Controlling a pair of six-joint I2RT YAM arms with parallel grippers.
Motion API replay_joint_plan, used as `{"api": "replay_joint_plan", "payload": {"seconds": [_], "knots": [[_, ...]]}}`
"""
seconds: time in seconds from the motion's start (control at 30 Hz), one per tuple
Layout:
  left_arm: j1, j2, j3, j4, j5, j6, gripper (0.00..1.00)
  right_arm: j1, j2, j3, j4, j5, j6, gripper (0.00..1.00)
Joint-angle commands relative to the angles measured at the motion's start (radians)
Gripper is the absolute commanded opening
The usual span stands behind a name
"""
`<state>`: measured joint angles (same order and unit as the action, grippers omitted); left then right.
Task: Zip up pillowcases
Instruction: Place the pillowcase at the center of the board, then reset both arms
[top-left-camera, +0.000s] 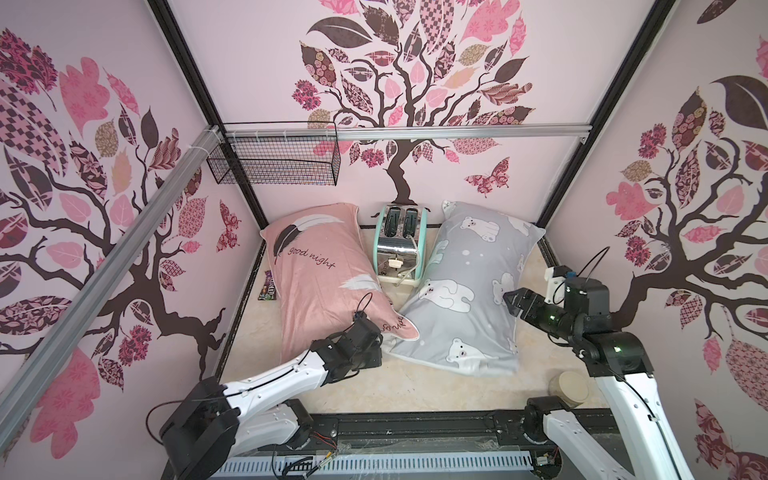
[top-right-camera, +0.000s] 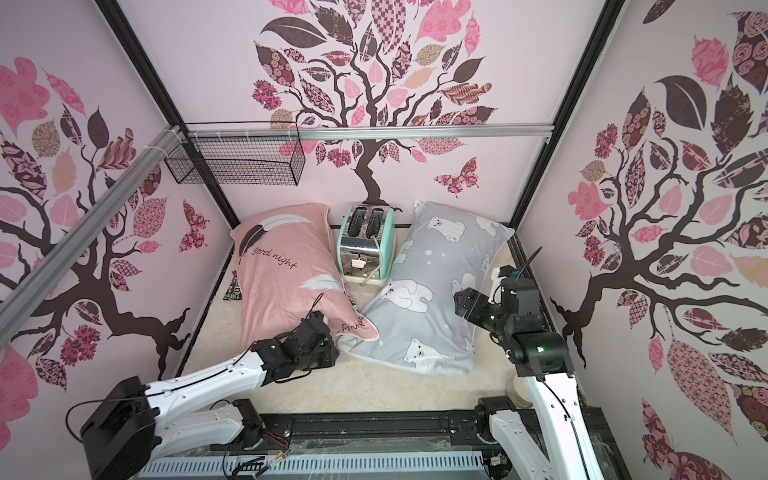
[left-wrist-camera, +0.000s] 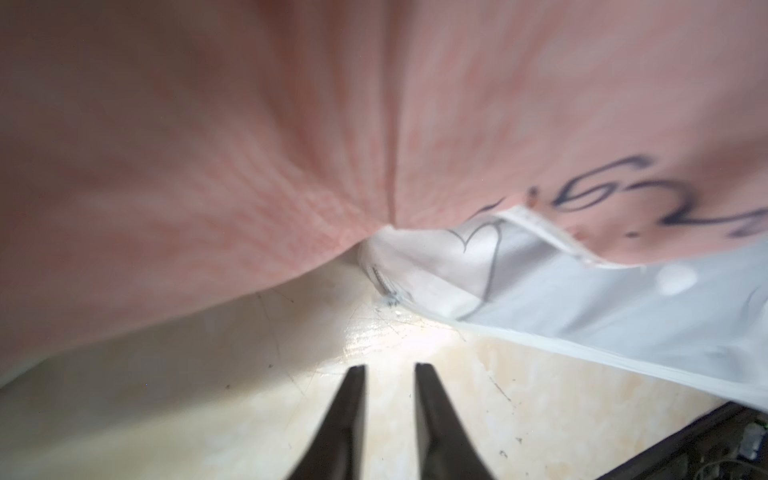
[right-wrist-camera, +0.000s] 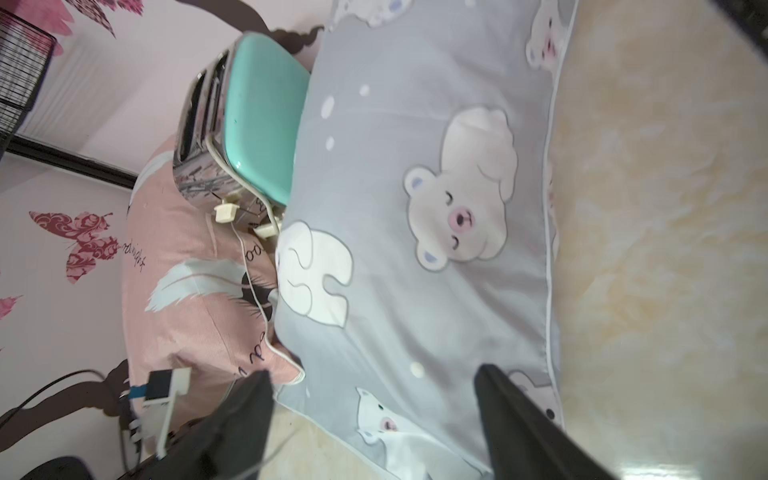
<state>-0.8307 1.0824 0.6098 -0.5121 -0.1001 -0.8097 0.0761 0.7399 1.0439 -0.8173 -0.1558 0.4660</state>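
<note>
Two stuffed pillowcases lie on the beige floor in both top views. The pink pillowcase (top-left-camera: 320, 274) (top-right-camera: 286, 282) with feathers and "good night" script overlaps a near corner of the grey polar-bear pillowcase (top-left-camera: 465, 299) (top-right-camera: 436, 291). My left gripper (left-wrist-camera: 390, 368) sits low at the pink pillowcase's (left-wrist-camera: 249, 145) near edge, jaws a little apart over bare floor, nothing between them. The grey corner (left-wrist-camera: 623, 291) lies just ahead of it. My right gripper (top-left-camera: 512, 302) (right-wrist-camera: 374, 374) hovers wide open above the grey pillowcase's (right-wrist-camera: 415, 249) right side, holding nothing.
A mint and chrome toaster (top-left-camera: 399, 245) with its cord stands between the pillowcases at the back wall. A wire basket (top-left-camera: 274, 160) hangs on the rail at back left. A candy packet (top-left-camera: 268, 286) lies by the left wall. A round beige lid (top-left-camera: 569, 388) rests near the right arm's base.
</note>
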Motion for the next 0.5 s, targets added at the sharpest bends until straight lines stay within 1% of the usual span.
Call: {"api": "replay_joint_plan", "payload": {"seconds": [0.0,0.03,0.1,0.17,0.23,0.27,0.3,0.37,0.4,0.47], "knots": [[0.001,-0.079,0.114,-0.246,-0.155,0.076,0.45,-0.003,0.031,0.053,0.023,0.130,-0.128,1.00],[0.002,-0.095,0.144,-0.284,-0.184,0.088,0.49,-0.003,0.044,0.050,0.053,0.149,-0.144,0.99],[0.002,-0.118,0.217,-0.349,-0.256,0.114,0.62,-0.003,0.082,0.028,0.136,0.206,-0.166,0.99],[0.014,-0.132,0.273,-0.380,-0.316,0.150,0.70,-0.003,0.111,-0.005,0.219,0.263,-0.178,1.00],[0.040,-0.145,0.321,-0.408,-0.386,0.176,0.76,-0.004,0.135,-0.057,0.317,0.362,-0.183,0.99],[0.059,-0.160,0.331,-0.402,-0.437,0.198,0.80,-0.004,0.145,-0.104,0.386,0.435,-0.196,0.99],[0.088,-0.177,0.323,-0.371,-0.500,0.227,0.84,-0.004,0.157,-0.158,0.458,0.527,-0.213,0.99],[0.169,-0.212,0.278,-0.275,-0.590,0.288,0.90,-0.006,0.205,-0.259,0.625,0.597,-0.258,1.00],[0.222,-0.231,0.236,-0.199,-0.629,0.332,0.94,-0.009,0.246,-0.294,0.682,0.607,-0.259,0.99],[0.328,-0.258,0.153,-0.032,-0.684,0.417,0.98,-0.008,0.318,-0.368,0.802,0.582,-0.238,0.99]]}}
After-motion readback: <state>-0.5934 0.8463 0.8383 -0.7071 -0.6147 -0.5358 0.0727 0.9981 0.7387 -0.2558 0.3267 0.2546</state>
